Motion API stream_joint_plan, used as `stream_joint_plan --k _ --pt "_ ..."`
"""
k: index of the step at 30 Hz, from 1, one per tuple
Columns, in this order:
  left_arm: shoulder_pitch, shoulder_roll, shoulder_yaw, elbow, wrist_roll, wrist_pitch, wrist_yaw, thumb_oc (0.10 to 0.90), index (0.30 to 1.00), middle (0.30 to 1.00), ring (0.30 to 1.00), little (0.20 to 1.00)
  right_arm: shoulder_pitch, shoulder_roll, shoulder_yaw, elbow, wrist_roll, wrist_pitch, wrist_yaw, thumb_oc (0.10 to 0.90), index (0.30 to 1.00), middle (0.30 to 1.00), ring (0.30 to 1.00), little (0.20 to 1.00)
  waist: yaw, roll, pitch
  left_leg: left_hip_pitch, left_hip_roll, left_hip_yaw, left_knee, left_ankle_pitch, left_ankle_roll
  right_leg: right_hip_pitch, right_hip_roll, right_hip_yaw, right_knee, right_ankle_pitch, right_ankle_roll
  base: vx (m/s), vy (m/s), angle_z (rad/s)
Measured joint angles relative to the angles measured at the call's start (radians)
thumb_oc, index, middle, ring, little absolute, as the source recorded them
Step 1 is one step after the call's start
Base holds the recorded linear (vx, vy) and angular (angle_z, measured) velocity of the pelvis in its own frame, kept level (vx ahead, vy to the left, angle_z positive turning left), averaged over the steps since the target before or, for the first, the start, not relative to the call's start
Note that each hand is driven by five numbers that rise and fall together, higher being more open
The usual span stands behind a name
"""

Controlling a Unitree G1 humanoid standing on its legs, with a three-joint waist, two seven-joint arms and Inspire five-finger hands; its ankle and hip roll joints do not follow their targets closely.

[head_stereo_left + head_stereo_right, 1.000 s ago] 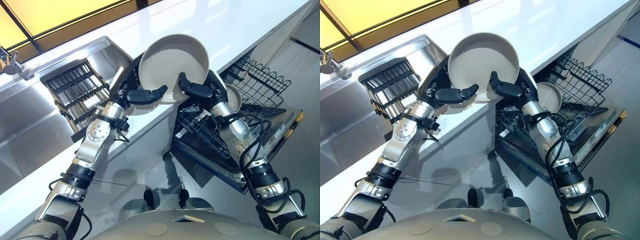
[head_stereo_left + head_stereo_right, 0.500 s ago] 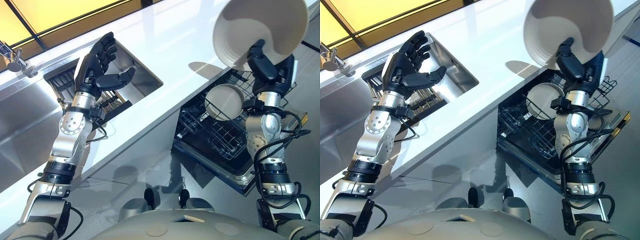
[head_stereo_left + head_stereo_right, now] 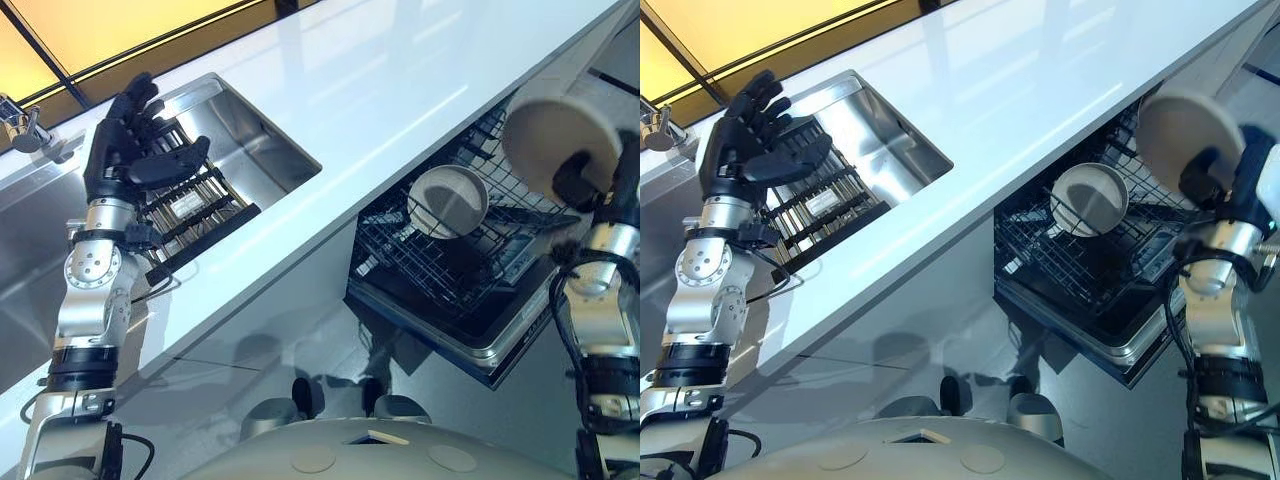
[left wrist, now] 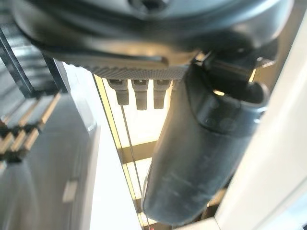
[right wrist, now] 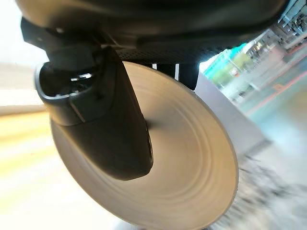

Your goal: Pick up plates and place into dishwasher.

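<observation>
A beige plate is held tilted above the right side of the open dishwasher's wire rack. My right hand is shut on it, the thumb pressed onto the plate's face and the fingers behind it. A second beige plate lies face up in the rack, left of the held one. Far to the left, my left hand is raised over the sink, open with fingers spread and holding nothing; its thumb shows in the left wrist view.
A white countertop runs diagonally between the steel sink and the dishwasher. A black slatted drainer lies in the sink and a faucet stands at far left. The lowered dishwasher door juts out below the rack.
My right hand has carried the plate down and to the right, from above the counter edge to over the rack. The left hand has drifted further left, still open.
</observation>
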Motion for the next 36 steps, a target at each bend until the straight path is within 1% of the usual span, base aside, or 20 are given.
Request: stream_joint_plan --k 3,6,9,13,15,21,25,28,32,34,36 --pt "0.009 0.0 0.006 0.0 0.016 0.0 0.018 0.8 0.9 0.9 0.9 0.9 0.051 0.011 0.026 0.0 -0.01 0.028 0.069 0.1 0.3 0.3 0.3 0.2 -0.001 0.003 -0.001 -0.008 0.0 0.005 0.002 0.001 0.0 -0.011 0.0 0.004 0.001 0.001 0.0 -0.01 0.017 -0.06" --pt "0.011 0.0 0.006 0.0 0.016 0.0 0.031 0.8 0.9 0.9 0.9 0.9 0.066 0.034 0.059 0.0 -0.01 0.051 0.116 0.1 0.3 0.3 0.3 0.2 -0.014 0.004 -0.002 -0.009 0.001 0.008 0.004 0.001 0.0 -0.011 0.0 0.006 0.001 0.001 0.0 -0.01 0.009 -0.01" --pt "0.012 0.0 0.006 0.001 0.016 0.0 0.045 0.8 0.9 0.9 0.9 0.9 0.066 0.038 0.117 0.0 -0.01 0.051 0.175 0.1 0.3 0.3 0.3 0.2 -0.025 0.004 -0.001 -0.009 0.001 0.009 0.004 0.001 0.0 -0.012 0.0 0.005 0.001 0.001 0.0 0.0 0.0 0.0" --pt "0.023 0.001 0.006 0.003 0.016 -0.001 0.07 0.8 0.9 0.9 0.9 0.9 0.066 0.043 0.181 0.0 -0.009 0.05 0.218 0.1 0.3 0.3 0.3 0.2 -0.023 0.005 -0.001 -0.009 0.002 0.009 0.003 0.001 0.0 -0.012 0.0 0.003 0.001 0.001 0.0 0.0 0.0 0.0" --pt "0.038 0.001 0.006 0.004 0.018 -0.001 0.083 0.8 0.9 0.9 0.9 0.9 0.066 0.06 0.183 0.0 -0.007 0.051 0.226 0.1 0.3 0.3 0.3 0.2 -0.02 0.006 -0.001 -0.009 0.002 0.009 0.002 0.001 0.0 -0.012 0.0 0.003 0.001 0.001 0.0 0.0 0.0 0.0" --pt "0.046 0.007 0.005 0.047 0.054 -0.002 0.116 0.8 0.9 0.9 0.9 0.9 0.062 0.075 0.221 0.003 0.026 0.067 0.222 0.1 0.3 0.3 0.3 0.2 -0.003 0.008 -0.001 -0.012 0.002 0.006 0.004 0.001 0.0 -0.013 -0.001 -0.001 0.001 0.001 0.0 0.0 0.0 0.0" --pt "0.046 0.008 0.005 0.049 0.054 -0.003 0.124 0.8 0.9 0.9 0.9 0.9 0.047 0.09 0.272 0.051 0.069 0.109 0.195 0.1 0.3 0.3 0.3 0.2 0.014 0.009 -0.001 -0.014 0.001 -0.003 0.005 0.002 0.0 -0.01 -0.002 -0.022 0.001 0.001 0.0 0.02 0.021 0.06" --pt "0.046 0.008 -0.004 0.049 0.054 -0.003 0.124 0.8 0.9 0.9 0.9 0.9 0.02 0.119 0.298 0.1 0.108 0.147 0.136 0.1 0.3 0.3 0.3 0.2 0.031 0.01 -0.001 -0.015 0.0 -0.008 0.005 0.003 0.0 -0.01 -0.002 -0.026 0.001 0.0 0.0 0.03 0.023 0.05" --pt "0.046 0.007 -0.018 0.049 0.053 -0.003 0.124 0.8 0.9 0.9 0.9 0.9 -0.038 0.124 0.335 0.167 0.191 0.179 0.078 0.1 0.3 0.3 0.3 0.2 0.035 0.012 0.0 -0.024 -0.002 -0.036 0.005 0.011 -0.001 -0.006 -0.004 -0.052 0.001 0.0 0.0 0.03 0.023 0.18" --pt "0.046 0.007 -0.031 0.049 0.052 -0.003 0.124 0.8 0.9 0.9 0.9 0.9 -0.073 0.146 0.337 0.204 0.224 0.188 0.048 0.1 0.3 0.3 0.3 0.2 0.038 0.015 0.001 -0.028 -0.002 -0.046 0.005 0.015 -0.001 -0.005 -0.004 -0.061 0.001 0.0 0.0 0.03 0.025 0.16" --pt "0.044 0.006 -0.059 0.049 0.052 -0.003 0.123 0.8 0.9 0.9 0.9 0.9 -0.089 0.153 0.345 0.212 0.25 0.188 0.01 0.1 0.3 0.3 0.3 0.2 0.048 0.024 0.005 -0.028 -0.003 -0.056 0.004 0.02 -0.001 0.0 -0.004 -0.073 0.001 -0.001 0.0 0.03 0.024 0.16"
